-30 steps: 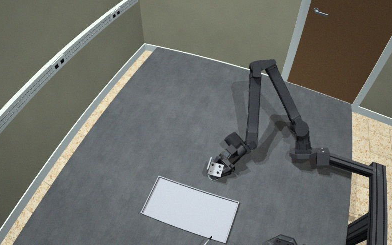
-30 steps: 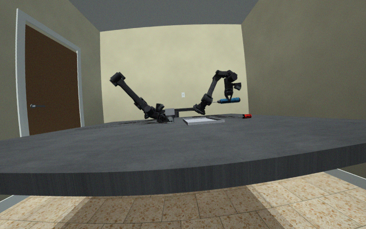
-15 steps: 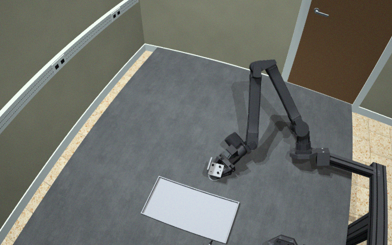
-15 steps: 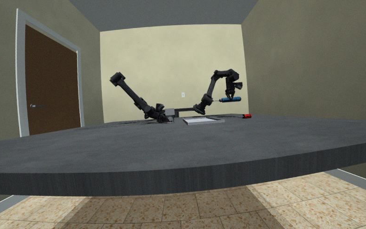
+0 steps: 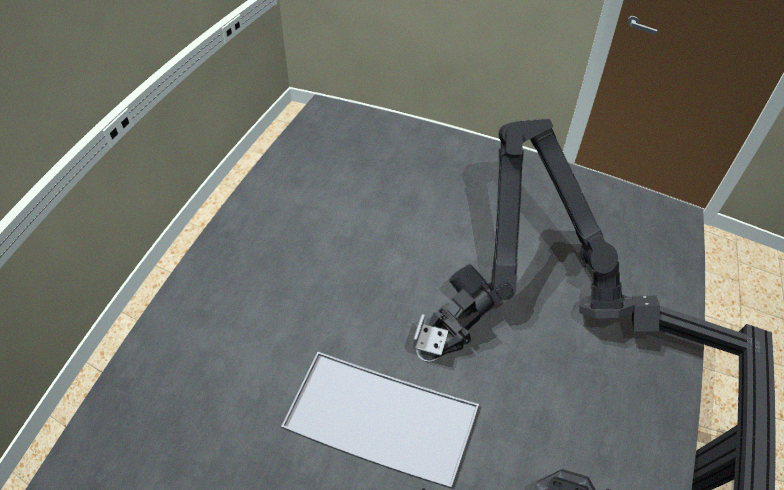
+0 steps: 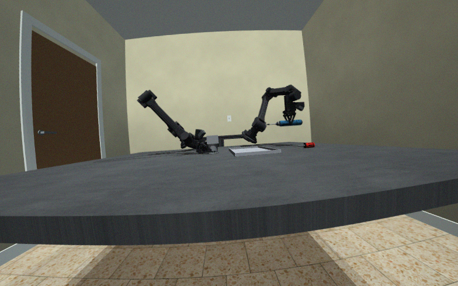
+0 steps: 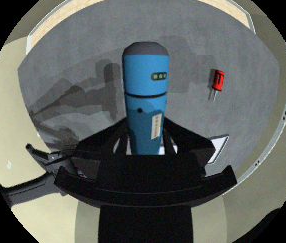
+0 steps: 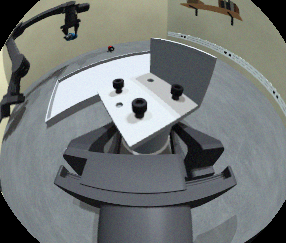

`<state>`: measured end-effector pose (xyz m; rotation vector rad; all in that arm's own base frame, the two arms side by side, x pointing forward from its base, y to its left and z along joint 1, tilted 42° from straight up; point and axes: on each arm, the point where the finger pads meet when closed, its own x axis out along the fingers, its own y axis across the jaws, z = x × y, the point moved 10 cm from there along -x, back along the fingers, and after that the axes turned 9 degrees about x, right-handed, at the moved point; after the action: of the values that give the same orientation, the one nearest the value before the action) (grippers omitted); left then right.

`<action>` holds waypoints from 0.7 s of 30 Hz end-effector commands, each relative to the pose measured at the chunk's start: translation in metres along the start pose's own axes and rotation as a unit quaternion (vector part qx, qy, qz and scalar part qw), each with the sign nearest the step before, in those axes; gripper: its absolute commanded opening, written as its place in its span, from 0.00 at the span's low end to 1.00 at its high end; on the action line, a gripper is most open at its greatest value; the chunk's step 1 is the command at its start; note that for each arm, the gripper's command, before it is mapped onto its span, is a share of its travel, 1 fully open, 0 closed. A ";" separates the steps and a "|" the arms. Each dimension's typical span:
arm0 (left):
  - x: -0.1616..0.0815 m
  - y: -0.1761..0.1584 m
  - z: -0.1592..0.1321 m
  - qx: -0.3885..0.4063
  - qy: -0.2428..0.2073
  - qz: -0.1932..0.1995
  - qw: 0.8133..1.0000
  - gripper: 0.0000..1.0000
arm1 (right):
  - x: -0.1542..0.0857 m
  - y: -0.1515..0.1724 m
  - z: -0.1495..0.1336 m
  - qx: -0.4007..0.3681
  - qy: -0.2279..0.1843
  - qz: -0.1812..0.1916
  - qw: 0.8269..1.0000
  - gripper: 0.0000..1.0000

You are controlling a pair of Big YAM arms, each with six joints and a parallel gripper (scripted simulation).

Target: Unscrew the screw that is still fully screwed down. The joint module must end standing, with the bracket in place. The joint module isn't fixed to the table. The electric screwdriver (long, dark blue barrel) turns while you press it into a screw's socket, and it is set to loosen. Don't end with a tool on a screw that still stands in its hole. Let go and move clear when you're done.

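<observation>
Right wrist view puts the joint module (image 5: 427, 358) (image 6: 214, 147) (image 8: 156, 147) close before us, standing on the bench (image 5: 261, 243) (image 6: 188, 184) (image 7: 246, 99) (image 8: 31, 144), with the bracket (image 5: 429, 338) (image 6: 212, 139) (image 8: 131, 130) seated on top. Our right claw (image 5: 447, 340) (image 6: 207, 149) (image 8: 146, 144) is closed around its round body below the plate. That seems the right place to take it: low, rigid and away from the screw heads. We judge the metal stiff but smooth, so it could spin or tip under a turning bit if our hold is slack, since nothing fixes it down.

Our left claw (image 6: 290, 119) (image 7: 146, 149) (image 8: 72, 37) grips the blue electric screwdriver (image 6: 295, 122) (image 7: 146, 79) (image 8: 71, 36) by its barrel, in the air and lying level. The tool is long and probably weighty towards its rear, slick on that rounded casing; we want it held firmly near its balance and swung bit-down before we press.

Three heads show: the near screw (image 5: 436, 345) (image 8: 139, 105), the flange-side screw (image 5: 425, 329) (image 8: 176, 90) and the tray-side screw (image 5: 439, 333) (image 8: 118, 83). We cannot surely tell which sits fully down, so compare their heights first, then press straight into the socket.
</observation>
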<state>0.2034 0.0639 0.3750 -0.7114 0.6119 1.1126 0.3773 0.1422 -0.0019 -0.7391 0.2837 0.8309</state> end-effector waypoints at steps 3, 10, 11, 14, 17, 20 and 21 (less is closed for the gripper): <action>0.011 -0.001 0.003 -0.005 -0.003 -0.001 1.000 0.42 | 0.001 -0.001 0.004 -0.001 -0.006 -0.003 1.000 0.59; 0.014 -0.003 0.009 -0.012 -0.009 -0.011 1.000 0.42 | 0.001 -0.001 0.004 -0.001 -0.006 -0.003 1.000 0.59; 0.010 -0.003 0.013 -0.016 -0.013 -0.017 1.000 0.42 | 0.001 -0.001 0.004 -0.001 -0.006 -0.003 1.000 0.59; 0.008 -0.004 0.012 -0.014 -0.013 -0.020 1.000 0.42 | 0.001 -0.001 0.004 -0.001 -0.006 -0.003 1.000 0.59; 0.030 -0.002 0.002 -0.004 -0.002 0.001 1.000 0.42 | 0.001 -0.001 0.004 -0.001 -0.006 -0.003 1.000 0.59; 0.037 -0.002 0.002 -0.004 -0.002 0.001 1.000 0.42 | 0.001 -0.001 0.004 -0.001 -0.006 -0.003 1.000 0.59; 0.038 -0.002 0.003 -0.004 -0.002 0.001 1.000 0.42 | 0.001 -0.001 0.004 -0.001 -0.006 -0.003 1.000 0.59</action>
<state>0.2144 0.0822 0.3498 -0.7251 0.6089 1.1232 0.3773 0.1422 -0.0019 -0.7391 0.2837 0.8309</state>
